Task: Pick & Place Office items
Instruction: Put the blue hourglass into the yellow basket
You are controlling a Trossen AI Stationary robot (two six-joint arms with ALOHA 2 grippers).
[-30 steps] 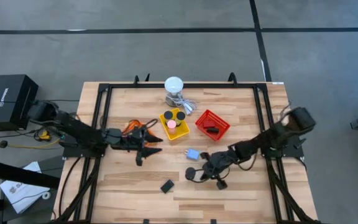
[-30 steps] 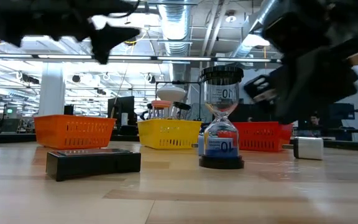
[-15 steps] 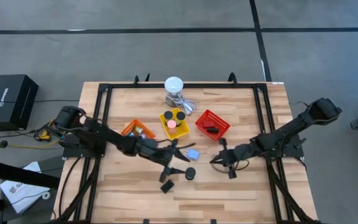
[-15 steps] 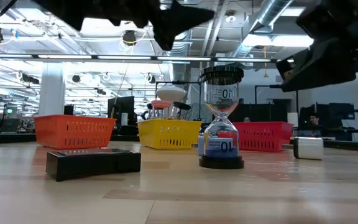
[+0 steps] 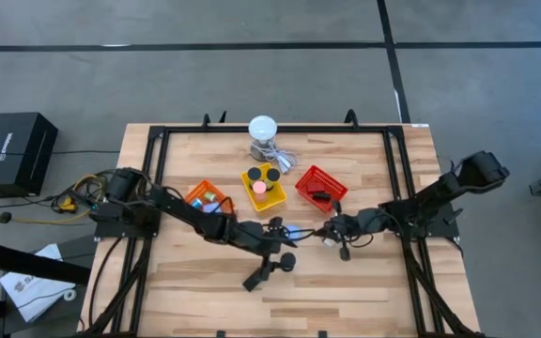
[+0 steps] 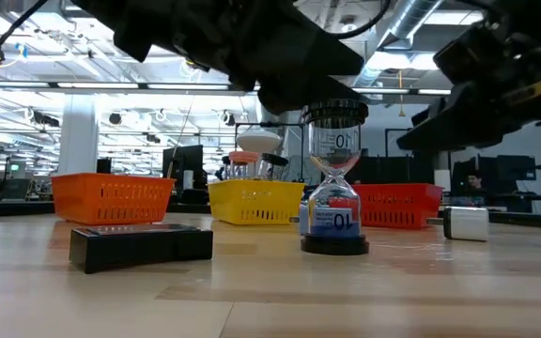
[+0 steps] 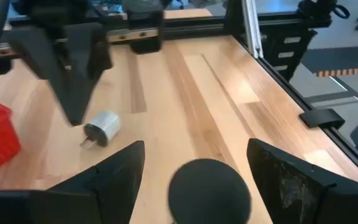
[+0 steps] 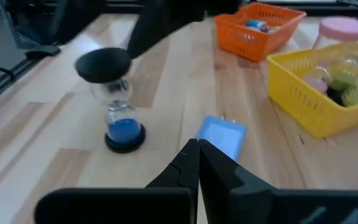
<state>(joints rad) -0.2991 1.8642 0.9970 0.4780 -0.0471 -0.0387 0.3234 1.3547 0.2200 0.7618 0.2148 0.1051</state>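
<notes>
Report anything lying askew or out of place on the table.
Nothing is spilled or damaged. The blue hourglass stands upright; the black bar and silver cylinder lie loose on the table, outside the baskets.

In the low view, the left arm (image 6: 252, 42) hangs just above the hourglass (image 6: 334, 178) top; the orange basket (image 8: 257, 30) contents blur.

two dark jointed arms, blk cables along links, left pincer (image 5: 272, 255) w/ blunt matte blk fingers (image 7: 120, 165)
</notes>
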